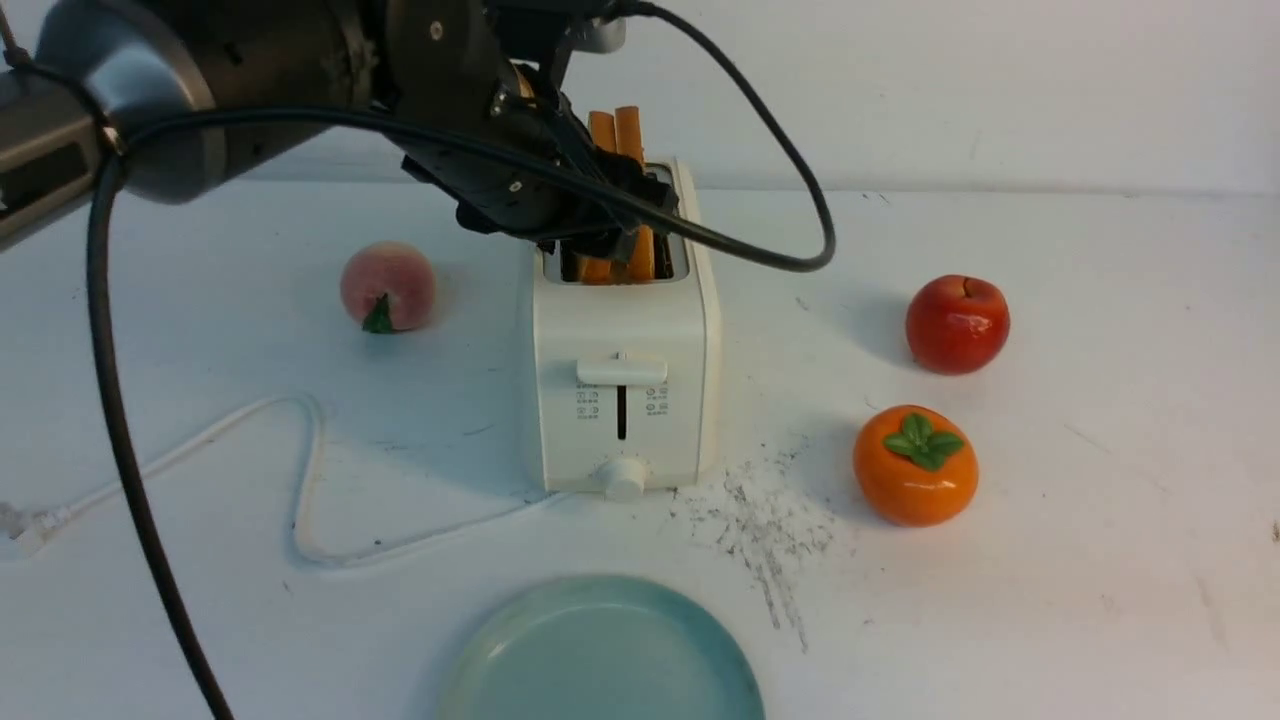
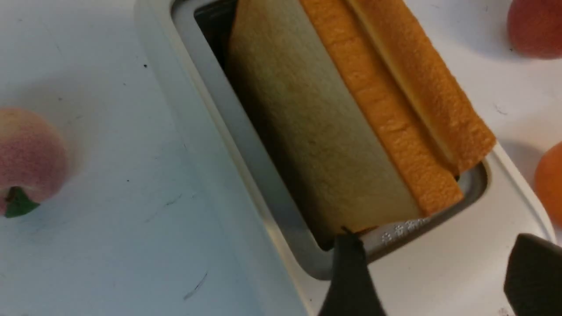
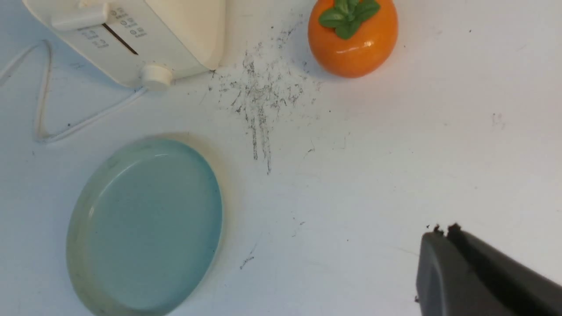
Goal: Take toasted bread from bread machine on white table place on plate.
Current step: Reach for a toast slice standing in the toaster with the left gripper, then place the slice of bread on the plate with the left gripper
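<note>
The step in hand looks like the reach for the first slice. The left fingers [image 2: 351,276] stand apart over the near end of the boxy cream-white toaster [image 1: 620,400], one tip at the metal rim beside the pale face of the nearer slice, the other out past the far crust. They grip nothing yet.

The two square tan slices of toast with orange-brown crusts [image 1: 615,135] stand on edge in the toaster's top opening, leaning together, with their upper edges well above the rim.

The next move, as I judge it, calls for narrowing onto one slice only, closing across its faces and lifting straight up so that the neighbour is not dragged out.

The round pale blue-green plate [image 1: 600,650] lies on the white scuffed worktop [image 1: 1100,560] in front of the toaster and holds nothing.

The right fingers [image 3: 465,276] are pressed together, empty, above bare worktop near the plate.
</note>
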